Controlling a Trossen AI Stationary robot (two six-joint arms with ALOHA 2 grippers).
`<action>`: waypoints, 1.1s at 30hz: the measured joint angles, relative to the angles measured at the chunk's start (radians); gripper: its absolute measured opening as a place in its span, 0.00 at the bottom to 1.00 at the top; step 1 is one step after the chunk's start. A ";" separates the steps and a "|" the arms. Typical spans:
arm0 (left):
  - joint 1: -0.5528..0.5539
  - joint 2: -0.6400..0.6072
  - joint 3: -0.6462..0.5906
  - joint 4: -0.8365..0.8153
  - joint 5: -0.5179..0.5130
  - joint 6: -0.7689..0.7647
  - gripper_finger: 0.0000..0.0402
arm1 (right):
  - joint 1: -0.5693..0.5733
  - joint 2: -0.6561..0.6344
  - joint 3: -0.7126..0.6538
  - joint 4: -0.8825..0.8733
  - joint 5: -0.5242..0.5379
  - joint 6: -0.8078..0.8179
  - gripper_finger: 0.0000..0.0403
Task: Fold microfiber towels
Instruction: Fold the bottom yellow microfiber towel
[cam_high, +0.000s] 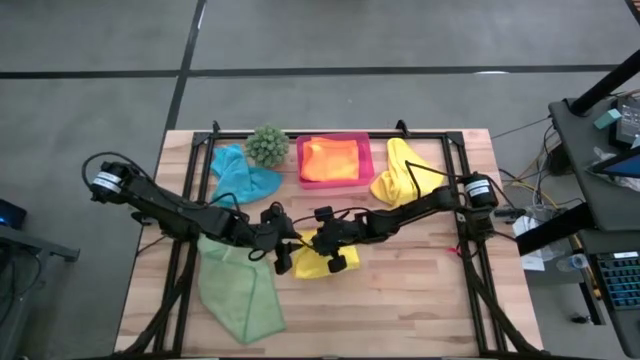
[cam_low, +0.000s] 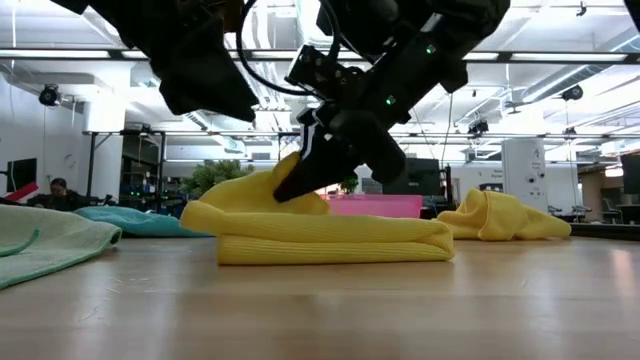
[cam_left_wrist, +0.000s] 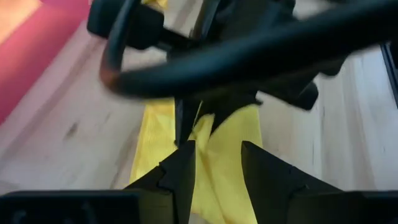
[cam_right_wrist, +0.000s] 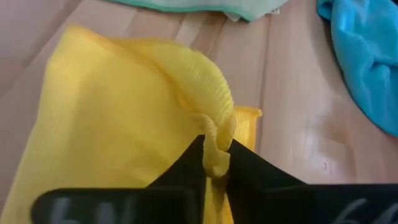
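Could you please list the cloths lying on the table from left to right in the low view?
Light green towel → teal towel → folded yellow towel, which the right gripper pinches → crumpled yellow towel.

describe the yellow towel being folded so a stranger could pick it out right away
Find the pink tray at the table's far edge; nearer the front, both grippers meet over a folded yellow towel. Unlike the crumpled yellow towel beside the tray, it has neat, flat lower layers, with the top one held raised.
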 joint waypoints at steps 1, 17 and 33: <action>-0.003 0.004 0.000 0.016 -0.016 0.001 0.28 | -0.002 0.000 0.002 0.002 0.000 0.000 0.13; -0.010 0.019 -0.006 0.078 -0.115 0.001 0.28 | -0.006 -0.065 -0.001 -0.071 0.000 0.006 0.47; -0.009 0.019 -0.014 0.087 -0.136 0.000 0.28 | -0.006 -0.132 -0.009 -0.140 0.000 0.014 0.45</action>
